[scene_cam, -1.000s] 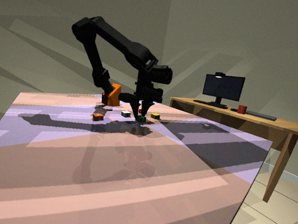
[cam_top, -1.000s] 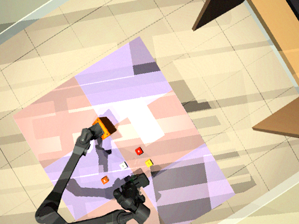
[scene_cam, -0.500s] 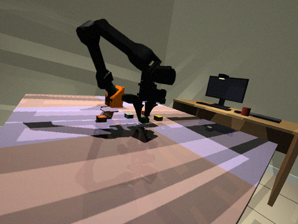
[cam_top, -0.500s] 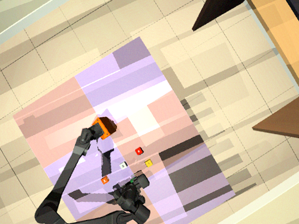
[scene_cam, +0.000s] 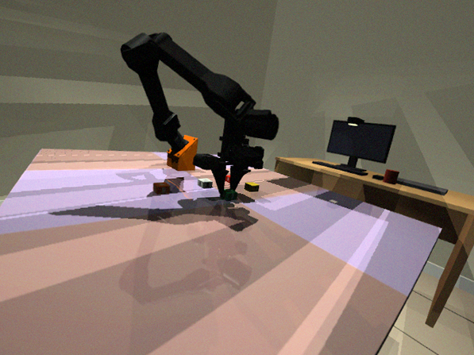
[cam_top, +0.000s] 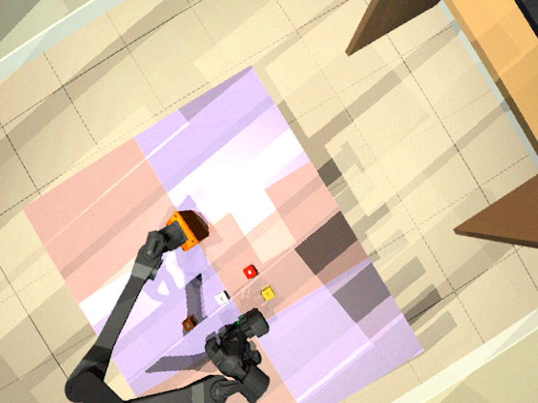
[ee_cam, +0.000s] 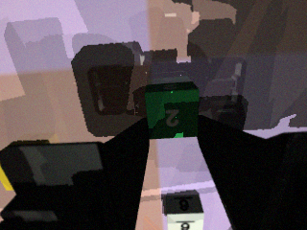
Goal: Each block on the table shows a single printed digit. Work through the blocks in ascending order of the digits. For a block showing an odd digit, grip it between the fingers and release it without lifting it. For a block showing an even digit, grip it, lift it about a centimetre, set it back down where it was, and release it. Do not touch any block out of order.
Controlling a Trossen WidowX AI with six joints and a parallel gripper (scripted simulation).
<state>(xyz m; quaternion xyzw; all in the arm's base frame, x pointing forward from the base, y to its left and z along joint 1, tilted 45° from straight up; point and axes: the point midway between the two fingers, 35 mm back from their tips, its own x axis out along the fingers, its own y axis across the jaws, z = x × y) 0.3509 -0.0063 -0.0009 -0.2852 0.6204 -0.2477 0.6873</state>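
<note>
My pincer point(ee_cam: 173, 131) pinches green block point(ee_cam: 172, 109) | block sits between my fingertips on worktop point(scene_cam: 110, 256) | lift goes straight up

From the top view we see almost nothing of the green block point(cam_top: 242, 322): the gripper point(cam_top: 244, 322) and wrist cover all but a sliver. The digits on the red block point(cam_top: 249, 271), yellow block point(cam_top: 267, 293), white block point(cam_top: 221, 297) and orange block point(cam_top: 188, 324) are too small to read there. In the wrist view the fingers hide the green block's sides, the white block point(ee_cam: 182, 211) is cut by the bottom edge, and only a yellow corner point(ee_cam: 5, 179) shows at the left edge.
</note>
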